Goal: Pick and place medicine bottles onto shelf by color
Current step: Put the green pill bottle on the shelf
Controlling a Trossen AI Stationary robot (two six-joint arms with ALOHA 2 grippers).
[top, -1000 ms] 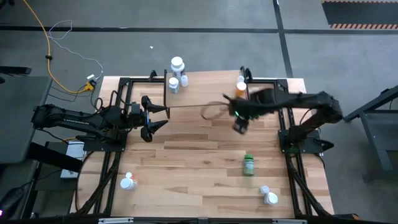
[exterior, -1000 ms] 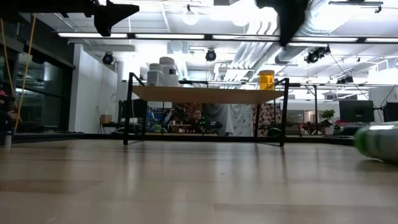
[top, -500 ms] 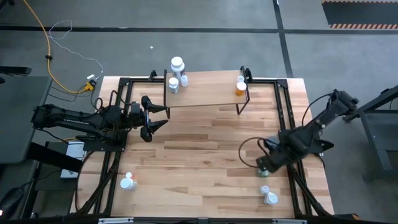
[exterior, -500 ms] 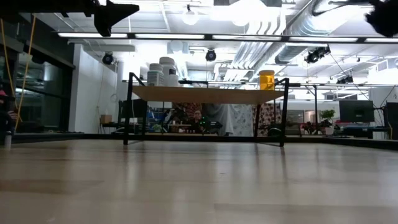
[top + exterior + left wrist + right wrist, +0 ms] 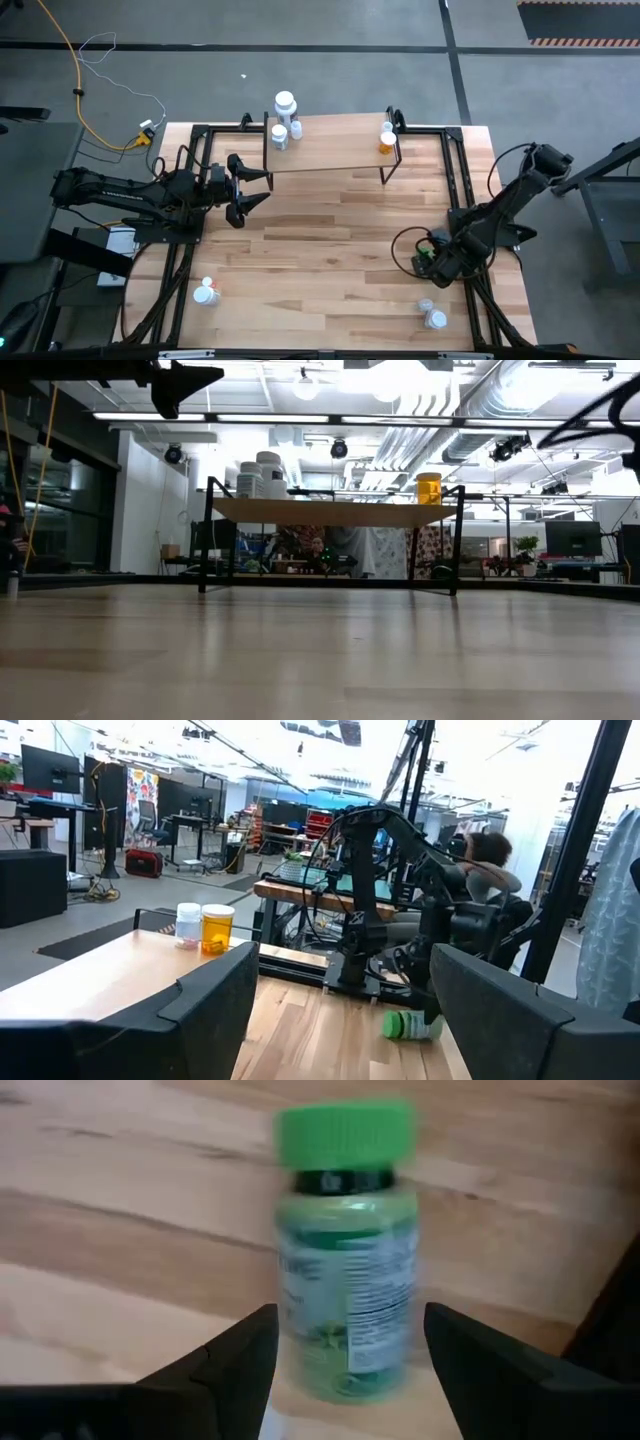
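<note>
Green bottle [image 5: 347,1250] lying on its side on the table [image 5: 330,250], green cap pointing away from the wrist, framed between the two dark fingers of the right gripper [image 5: 343,1342] but not yet pinched; jaws standing apart on each side, with light visible between pads and plastic. A second ago this gripper was up near the shelf [image 5: 330,145], close to the orange bottle [image 5: 386,143]; now lowered at the near right part of the table, over the spot where the green bottle lay. Meaning, by judgement: one delivery finished, next pick begun, closing of the jaws being the step in hand. Farther out, white bottles [image 5: 283,120] standing at the other end of the shelf. More white bottles [image 5: 432,315] near the right gripper and one [image 5: 206,292] far across. Left gripper [image 5: 252,190] unchanged, jaws open, hovering beside the shelf's left end, holding nothing.
</note>
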